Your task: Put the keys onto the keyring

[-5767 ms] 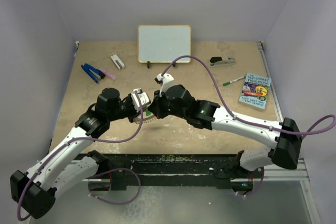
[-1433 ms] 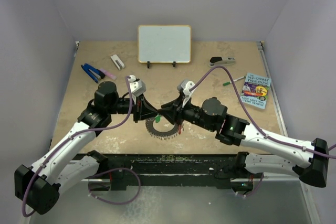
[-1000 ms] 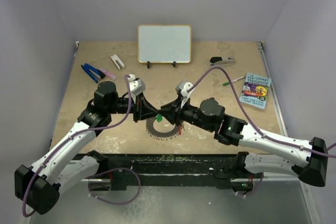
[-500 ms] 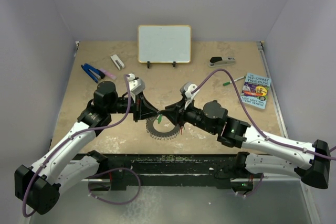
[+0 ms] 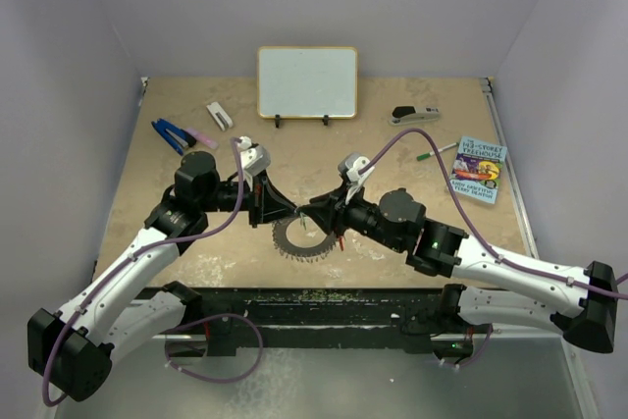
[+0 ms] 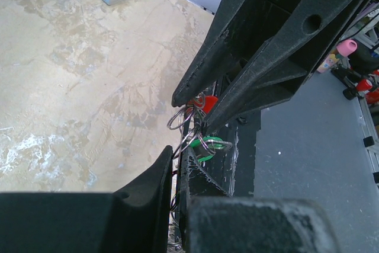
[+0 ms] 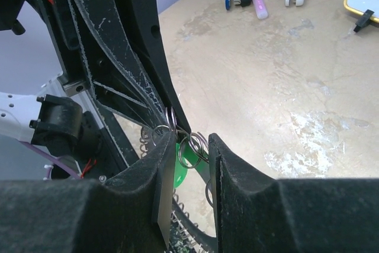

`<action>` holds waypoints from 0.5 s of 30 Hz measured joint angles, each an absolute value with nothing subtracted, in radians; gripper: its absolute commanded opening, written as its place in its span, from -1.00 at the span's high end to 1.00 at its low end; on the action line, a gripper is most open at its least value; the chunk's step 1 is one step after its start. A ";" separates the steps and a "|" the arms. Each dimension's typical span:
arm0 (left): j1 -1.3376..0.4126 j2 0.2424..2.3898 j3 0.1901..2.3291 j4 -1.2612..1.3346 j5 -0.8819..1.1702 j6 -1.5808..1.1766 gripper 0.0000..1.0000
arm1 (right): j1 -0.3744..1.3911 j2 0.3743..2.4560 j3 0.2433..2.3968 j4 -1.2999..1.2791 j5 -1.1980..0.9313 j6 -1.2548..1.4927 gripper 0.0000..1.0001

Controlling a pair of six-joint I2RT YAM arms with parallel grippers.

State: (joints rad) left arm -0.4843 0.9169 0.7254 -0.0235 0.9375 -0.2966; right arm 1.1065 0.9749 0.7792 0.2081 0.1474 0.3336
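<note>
The keyring is clenched by the left claw; the green key, not gripped by the right claw, lies alongside.

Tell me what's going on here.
Two robot arms meet tip to tip, working keys onto the keyring. The left gripper is shut on thin wire at its rim. The right gripper has its jaws slightly apart around small wire loops, with the green key just beyond them. The red key hangs close by.

Two keys; one keyring; one whiteboard; one book; one pen.
</note>
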 measured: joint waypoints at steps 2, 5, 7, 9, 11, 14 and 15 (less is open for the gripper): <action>-0.484 0.917 0.725 -0.025 0.935 -0.297 0.92 | 1.113 0.975 0.780 0.200 0.159 0.335 0.38; -0.484 0.917 0.725 -0.028 0.935 -0.297 0.92 | 1.125 0.974 0.781 0.186 0.184 0.336 0.35; -0.484 0.917 0.725 -0.030 0.935 -0.298 0.92 | 1.132 0.970 0.783 0.173 0.196 0.335 0.33; -0.484 0.917 0.725 -0.031 0.936 -0.304 0.92 | 1.134 0.965 0.786 0.151 0.205 0.331 0.32; -0.484 0.917 0.725 -0.028 0.936 -0.309 0.92 | 1.136 0.963 0.791 0.125 0.218 0.326 0.30; -0.483 0.917 0.725 -0.025 0.936 -0.318 0.92 | 1.137 0.963 0.797 0.098 0.224 0.320 0.29; -0.483 0.917 0.725 -0.025 0.936 -0.321 0.92 | 1.138 0.962 0.799 0.095 0.226 0.319 0.28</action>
State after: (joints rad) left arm -0.4831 0.9173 0.7254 -0.0250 0.9360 -0.3210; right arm 1.1381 0.9619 0.7986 0.0948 0.2260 0.3191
